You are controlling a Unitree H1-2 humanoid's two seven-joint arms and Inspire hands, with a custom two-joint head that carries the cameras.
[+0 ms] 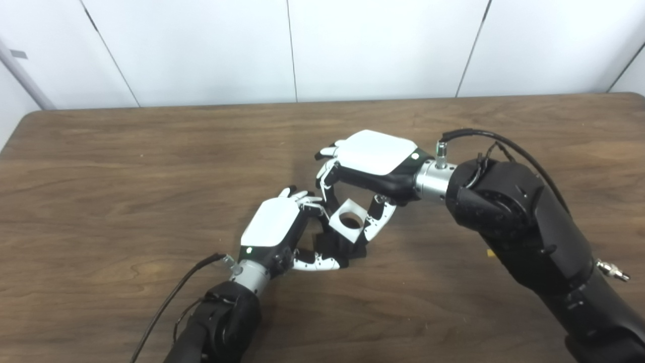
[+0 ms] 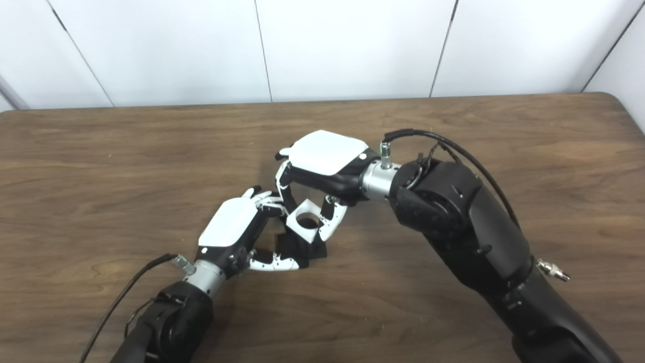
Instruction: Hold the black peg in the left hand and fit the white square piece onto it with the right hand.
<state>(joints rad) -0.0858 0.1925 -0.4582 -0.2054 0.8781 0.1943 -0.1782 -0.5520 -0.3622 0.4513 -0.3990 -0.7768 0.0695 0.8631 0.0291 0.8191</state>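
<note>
Where the two hands meet near the middle of the worktop, the right hand's fingers point(image 1: 326, 177) curl down on the far side of the white square piece with a round hole point(image 1: 347, 220), and its thumb presses the near right edge, so the piece is pinched between them, tilted with its holed face up toward the cameras. The left hand point(image 1: 274, 227) lies low, its fingers wrapped around the black peg block point(image 1: 336, 246), the thumb stretched along the block's near side. The white piece is held just above the black part, not yet seated on it; the peg has not entered the hole, since brown wood shows through part of the hole. The left fingertips are largely hidden behind the piece and the right fingers.

The right hand point(image 2: 327, 161), palm down, arches above the piece from the right. The brown wood-grain worktop point(image 1: 126, 176) lies bare on all sides of the hands, with wide room to the left and toward the far edge, beyond which stand white wall panels point(image 1: 201, 50). Both forearms are cut off by the bottom edge.
</note>
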